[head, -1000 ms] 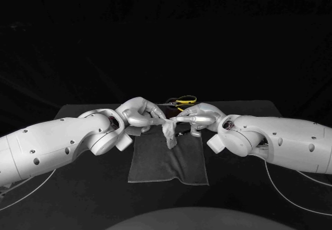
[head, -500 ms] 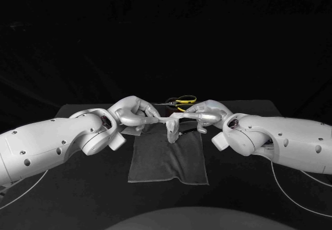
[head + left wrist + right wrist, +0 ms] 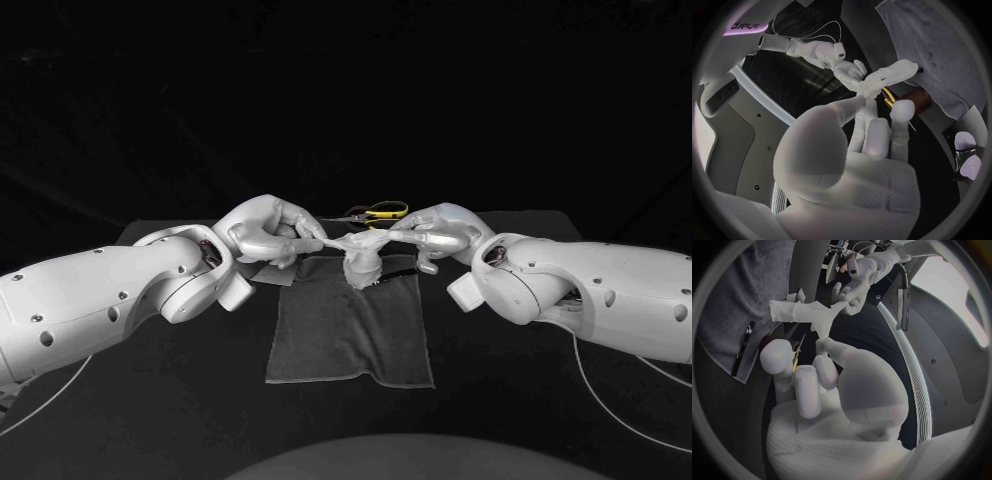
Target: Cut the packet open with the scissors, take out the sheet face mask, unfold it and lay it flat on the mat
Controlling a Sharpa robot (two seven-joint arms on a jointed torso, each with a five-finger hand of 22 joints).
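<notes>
A crumpled white sheet mask (image 3: 358, 256) hangs in the air, stretched between my two hands over the far end of the grey mat (image 3: 351, 335). My left hand (image 3: 271, 232) pinches its left end and my right hand (image 3: 436, 230) pinches its right end. The middle of the mask sags down in a folded lump. The left wrist view shows the mask (image 3: 892, 75) running from my fingertips (image 3: 859, 101) to the right hand (image 3: 826, 52). In the right wrist view the mask (image 3: 798, 311) spans to the left hand (image 3: 857, 282). Yellow-handled scissors (image 3: 378, 210) lie beyond the mat.
A dark red-brown packet (image 3: 918, 99) lies by the mat's far edge (image 3: 936, 50), under the mask. The mat's near half (image 3: 346, 360) lies flat and bare. Black table (image 3: 173, 390) extends on both sides of it, beneath my arms.
Both hands have drawn apart. The mask, which hung down bunched between them, is now stretched wider at the top, its middle still hanging in a lump.
</notes>
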